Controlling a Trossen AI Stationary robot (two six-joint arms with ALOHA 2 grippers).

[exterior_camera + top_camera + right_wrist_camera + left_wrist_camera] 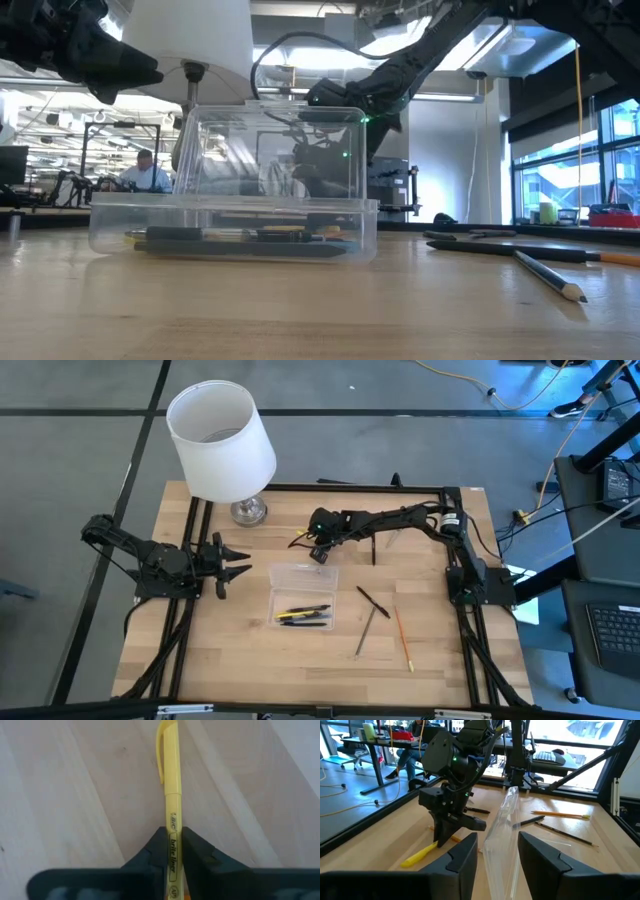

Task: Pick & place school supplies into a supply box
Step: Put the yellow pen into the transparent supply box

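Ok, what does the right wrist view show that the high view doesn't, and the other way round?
Right wrist only: the right gripper shut on a yellow highlighter lying on the wood. High view only: the clear supply box with pens inside, two loose pencils and a black pen to its right, the lamp, and the left gripper open, waiting beside the box. Both: the wooden table and the right gripper.

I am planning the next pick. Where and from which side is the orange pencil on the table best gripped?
Probably at mid-shaft, from straight above, fingers across its width. The orange pencil lies flat on the bare table, apart from the grey pencil, so both its sides are free there.
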